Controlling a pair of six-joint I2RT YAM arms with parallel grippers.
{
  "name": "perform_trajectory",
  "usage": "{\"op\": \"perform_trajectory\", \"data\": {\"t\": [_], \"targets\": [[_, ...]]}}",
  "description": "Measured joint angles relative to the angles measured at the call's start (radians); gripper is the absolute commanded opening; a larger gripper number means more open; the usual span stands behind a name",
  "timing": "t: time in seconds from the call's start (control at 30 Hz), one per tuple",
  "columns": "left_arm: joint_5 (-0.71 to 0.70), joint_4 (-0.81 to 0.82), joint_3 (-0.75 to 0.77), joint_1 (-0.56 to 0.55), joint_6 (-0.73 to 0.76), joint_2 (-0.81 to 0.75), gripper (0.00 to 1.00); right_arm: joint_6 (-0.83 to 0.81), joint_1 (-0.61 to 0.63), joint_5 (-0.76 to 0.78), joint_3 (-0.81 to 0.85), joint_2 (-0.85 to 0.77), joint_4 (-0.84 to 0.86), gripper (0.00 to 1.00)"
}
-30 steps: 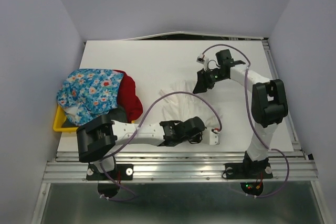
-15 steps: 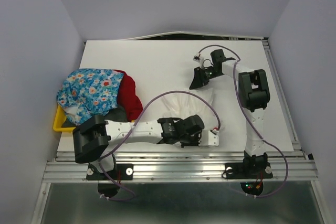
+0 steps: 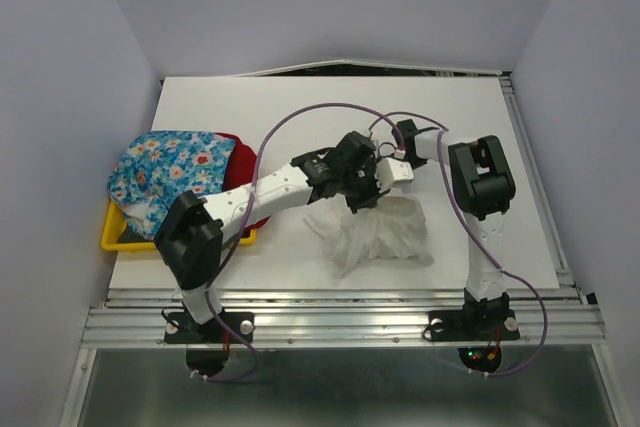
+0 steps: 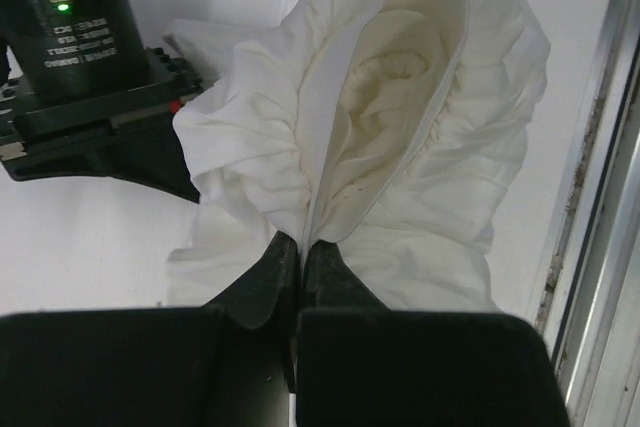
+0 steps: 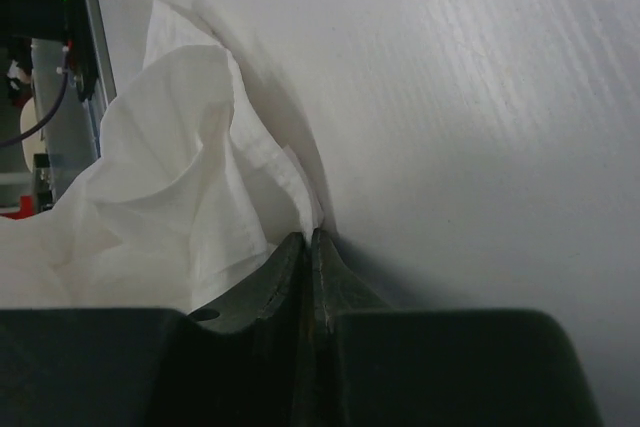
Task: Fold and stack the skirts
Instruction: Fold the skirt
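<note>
The thin white skirt (image 3: 380, 235) lies bunched in a heap right of the table's middle. My left gripper (image 3: 361, 197) is above its far edge and is shut on a fold of it, seen pinched in the left wrist view (image 4: 303, 243) with the white skirt (image 4: 400, 127) hanging below. My right gripper (image 3: 390, 155) is just behind, partly hidden by the left arm, and is shut on a thin edge of the white skirt (image 5: 190, 197) at the table surface (image 5: 313, 237). The blue flower-print skirt (image 3: 168, 171) and the red skirt (image 3: 246, 179) are piled at the left. The dark grey dotted skirt is hidden.
A yellow tray (image 3: 115, 238) sits under the pile at the left edge. The left arm (image 3: 270, 187) stretches across the table's middle. A metal rail (image 3: 350, 297) runs along the front edge. The right arm's body (image 4: 75, 67) is close beside the left gripper.
My left gripper has swung from the front edge to the middle, carrying the white skirt's near edge back over itself. The right gripper has moved slightly left. The skirt is now bunched.
</note>
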Motion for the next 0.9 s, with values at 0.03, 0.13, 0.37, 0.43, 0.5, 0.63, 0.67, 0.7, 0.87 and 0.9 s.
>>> {"op": "perform_trajectory", "data": {"t": [0.03, 0.13, 0.37, 0.43, 0.5, 0.63, 0.67, 0.7, 0.87, 0.9], "targets": [[0.024, -0.006, 0.022, 0.02, 0.0, 0.025, 0.0, -0.008, 0.001, -0.003, -0.003, 0.0, -0.005, 0.13], [0.09, -0.026, 0.063, 0.081, 0.0, 0.102, 0.0, -0.032, 0.002, -0.009, -0.006, 0.0, -0.026, 0.13], [0.254, -0.032, 0.067, 0.197, -0.033, 0.248, 0.0, -0.064, 0.002, -0.009, -0.006, -0.001, -0.046, 0.13], [0.282, -0.019, 0.063, 0.225, -0.052, 0.269, 0.0, -0.077, 0.002, -0.01, -0.006, -0.001, -0.051, 0.13], [0.304, -0.008, 0.059, 0.248, -0.072, 0.281, 0.0, -0.093, 0.002, -0.011, -0.006, -0.001, -0.059, 0.13], [0.339, 0.007, 0.061, 0.274, -0.098, 0.293, 0.0, -0.121, 0.002, -0.014, -0.006, -0.001, -0.084, 0.12], [0.348, 0.006, 0.063, 0.275, -0.108, 0.293, 0.0, -0.125, 0.002, -0.014, -0.006, -0.001, -0.089, 0.12], [0.351, 0.005, 0.066, 0.275, -0.112, 0.293, 0.0, -0.129, 0.002, -0.014, -0.006, -0.001, -0.094, 0.12], [0.332, 0.007, 0.081, 0.27, -0.13, 0.294, 0.0, -0.134, 0.007, -0.015, -0.006, -0.001, -0.096, 0.21], [0.326, 0.006, 0.082, 0.269, -0.134, 0.298, 0.0, -0.132, 0.008, -0.014, -0.006, -0.001, -0.095, 0.27]]}}
